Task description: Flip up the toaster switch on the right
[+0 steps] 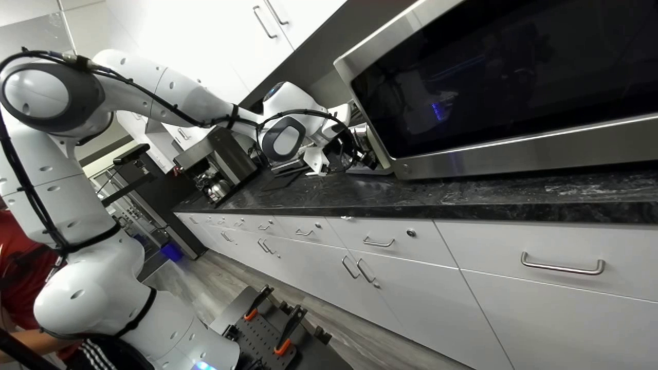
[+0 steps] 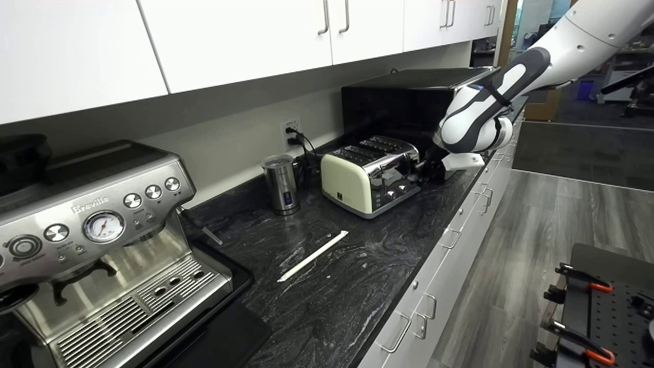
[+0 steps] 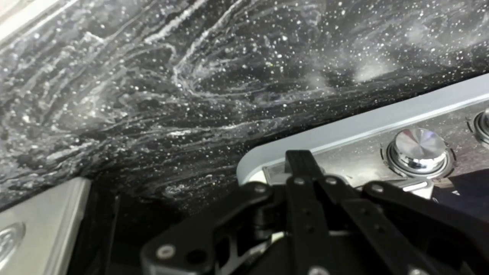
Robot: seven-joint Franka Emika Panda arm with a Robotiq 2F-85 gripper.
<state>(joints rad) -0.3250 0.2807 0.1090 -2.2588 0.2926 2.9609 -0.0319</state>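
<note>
The toaster has cream sides, a chrome front and several slots on top. It stands on the dark counter beside the black oven in an exterior view. In the wrist view its steel front panel shows a round knob and a grey base rim. My gripper has its fingertips together with nothing between them. They lie over the end corner of the front panel, left of the knob. I cannot tell whether they touch it. The gripper is dark and partly hidden at the toaster's far front end in an exterior view. The right switch is hidden.
The large oven stands close beside the gripper. A steel jug stands behind the toaster's near side. A coffee machine and a wrapped straw are farther along the counter. White cabinets hang above.
</note>
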